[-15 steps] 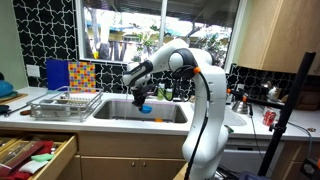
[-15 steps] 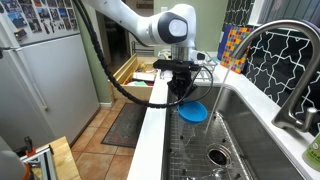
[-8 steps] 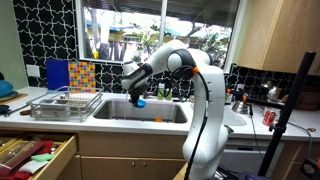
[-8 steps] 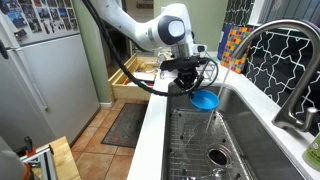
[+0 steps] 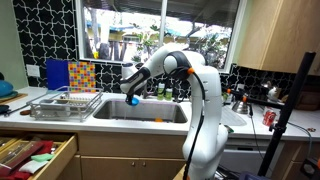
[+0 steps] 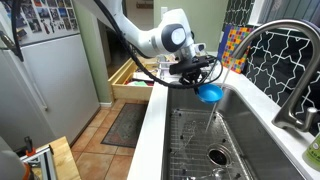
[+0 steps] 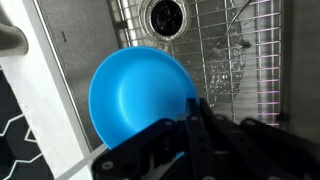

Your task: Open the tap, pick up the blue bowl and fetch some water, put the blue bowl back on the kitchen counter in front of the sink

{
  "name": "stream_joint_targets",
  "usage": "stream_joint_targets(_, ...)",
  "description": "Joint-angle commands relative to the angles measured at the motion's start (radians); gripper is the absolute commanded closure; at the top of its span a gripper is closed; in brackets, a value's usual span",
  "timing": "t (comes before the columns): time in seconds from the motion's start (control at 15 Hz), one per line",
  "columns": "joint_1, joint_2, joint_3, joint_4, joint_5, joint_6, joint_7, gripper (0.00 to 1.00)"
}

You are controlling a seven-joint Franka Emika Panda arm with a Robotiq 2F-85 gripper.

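One arm (image 5: 203,95) arched over sink (image 6: 250,135), pincer (image 6: 203,83) clamped on blue bowl (image 6: 210,94) rim, bowl hanging above sink floor

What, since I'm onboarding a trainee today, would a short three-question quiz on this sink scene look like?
1. Fill in: in the wrist view, the round opening in the sink floor is the ___.
2. True or false: the blue bowl rests on the sink floor.
3. The gripper is: A open, B shut on the blue bowl, C out of view.
Key: 1 drain; 2 false; 3 B.
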Motion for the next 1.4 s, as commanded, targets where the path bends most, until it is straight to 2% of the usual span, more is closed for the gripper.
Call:
stream_joint_targets(0.0, -0.008, 0.032, 0.002, 0.025, -0.013, 0.050, -0.058, 0.99)
stream_joint_targets(0.27, -0.012, 0.052, 0.004, 0.037, -0.019, 0.112, -0.119, 0.99)
stream_joint_targets(0.8, -0.020, 0.089, 0.002, 0.063, -0.013, 0.156, -0.196, 0.99)
stream_joint_targets(0.93, -0.009, 0.070, 0.007, 0.064, 0.011, 0.057, -0.178, 0.99)
stream_joint_targets(1.07, -0.020, 0.047, 0.029, 0.046, 0.056, 0.033, -0.220, 0.99)
stream_joint_targets(1.33, 0.006, -0.007, 0.040, 0.045, 0.081, -0.154, -0.174, 0.99)
